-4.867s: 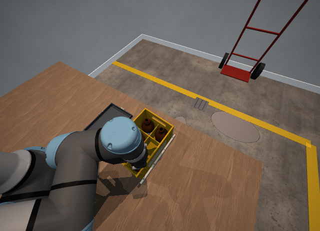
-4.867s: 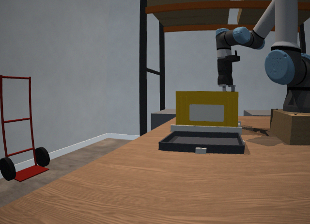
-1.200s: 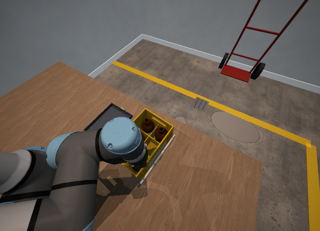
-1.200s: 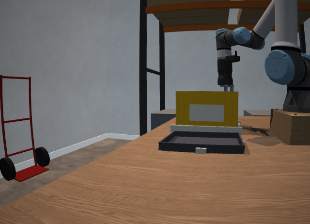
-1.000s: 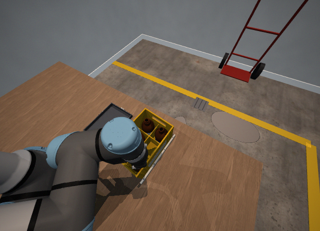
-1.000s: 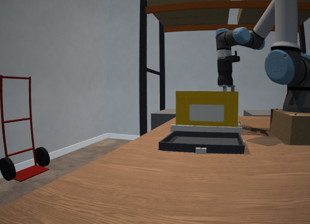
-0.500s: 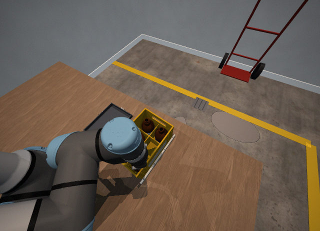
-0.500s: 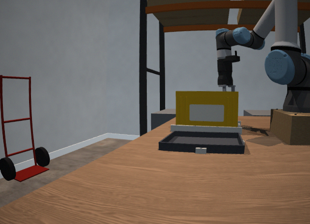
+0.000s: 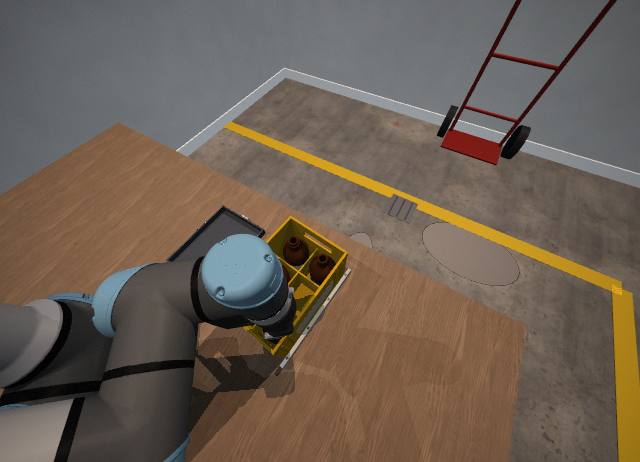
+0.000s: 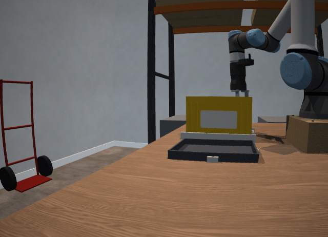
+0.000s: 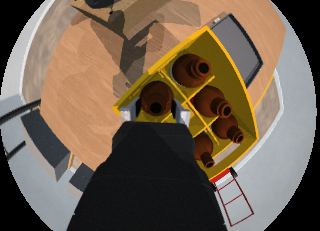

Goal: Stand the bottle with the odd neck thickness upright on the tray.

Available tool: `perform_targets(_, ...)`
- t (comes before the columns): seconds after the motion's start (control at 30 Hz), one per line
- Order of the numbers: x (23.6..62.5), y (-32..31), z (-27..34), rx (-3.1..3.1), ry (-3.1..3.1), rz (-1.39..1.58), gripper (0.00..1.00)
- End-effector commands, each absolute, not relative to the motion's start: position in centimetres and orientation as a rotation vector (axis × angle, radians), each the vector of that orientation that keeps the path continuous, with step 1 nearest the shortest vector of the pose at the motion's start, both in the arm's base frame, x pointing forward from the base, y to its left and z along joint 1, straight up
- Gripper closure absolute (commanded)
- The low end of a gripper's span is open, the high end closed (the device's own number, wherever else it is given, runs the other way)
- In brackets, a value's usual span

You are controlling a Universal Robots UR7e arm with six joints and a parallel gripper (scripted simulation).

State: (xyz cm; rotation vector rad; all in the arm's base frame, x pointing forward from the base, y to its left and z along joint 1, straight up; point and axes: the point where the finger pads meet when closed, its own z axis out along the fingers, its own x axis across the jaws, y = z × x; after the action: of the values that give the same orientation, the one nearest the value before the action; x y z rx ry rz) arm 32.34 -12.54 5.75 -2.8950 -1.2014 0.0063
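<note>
The yellow crate point(image 9: 302, 286) stands on the table beside the dark tray point(image 9: 217, 234). In the wrist view the crate point(image 11: 200, 98) holds several brown bottles standing upright. My gripper point(image 11: 156, 104) is open, its two fingers on either side of the neck of the nearest bottle point(image 11: 156, 99) without holding it. In the exterior view my gripper point(image 10: 241, 92) hangs straight down at the crate's point(image 10: 219, 114) top edge, at its right end, and the tray point(image 10: 213, 150) in front of the crate is empty. In the top view two bottles point(image 9: 295, 249) point(image 9: 321, 267) show; my arm hides the others.
A pale strip point(image 10: 217, 136) lies along the crate's foot. My arm's base stands on a block point(image 10: 307, 134) at the table's right. A red hand truck point(image 9: 488, 108) stands on the floor by the wall. The table edge runs close behind the crate.
</note>
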Motion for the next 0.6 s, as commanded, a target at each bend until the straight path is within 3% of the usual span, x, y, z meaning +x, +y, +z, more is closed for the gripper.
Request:
perform_targets(0.0,32.4,-12.6,5.8,-2.896,-1.202,0.005,0.0)
perform_targets(0.57,32.4,-12.6,8.3,-2.896,-1.202,0.005,0.0)
